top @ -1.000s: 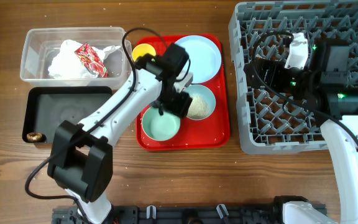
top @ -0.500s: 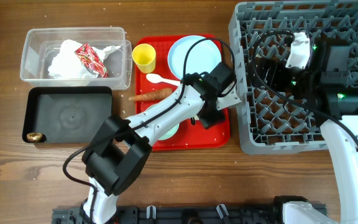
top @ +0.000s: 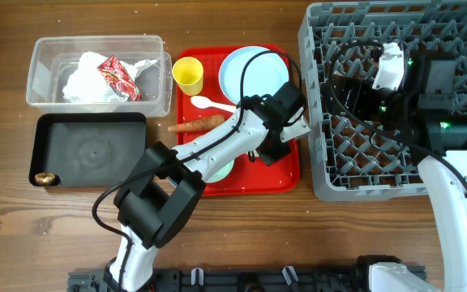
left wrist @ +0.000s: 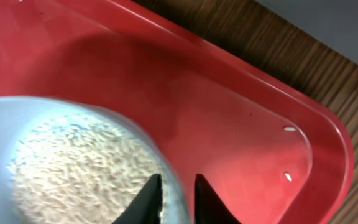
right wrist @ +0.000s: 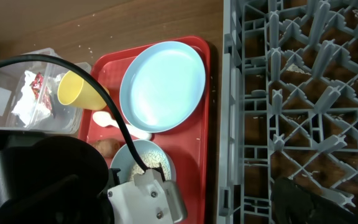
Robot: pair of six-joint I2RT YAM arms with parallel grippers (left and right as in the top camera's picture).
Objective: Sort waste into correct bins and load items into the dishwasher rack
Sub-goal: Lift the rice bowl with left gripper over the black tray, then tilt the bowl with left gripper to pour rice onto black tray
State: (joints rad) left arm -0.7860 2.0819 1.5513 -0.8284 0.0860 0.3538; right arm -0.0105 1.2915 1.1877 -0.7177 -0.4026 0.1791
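Observation:
My left gripper is shut on the rim of the pale blue bowl of white rice, one finger inside and one outside. From overhead the left gripper hides that bowl at the right of the red tray. A second, empty bowl shows partly under the arm. The plate, yellow cup, white spoon and carrot-like stick lie on the tray. Over the dishwasher rack my right gripper hangs open and holds nothing.
The clear bin at the back left holds crumpled napkins and the red wrapper. Below it the black bin holds a small brown lump. Loose rice grains lie on the tray. The rack wall stands close to the tray's right edge.
My left arm swung right across the tray to the rice bowl, and its jaws closed onto the bowl's rim. The right arm has not moved.

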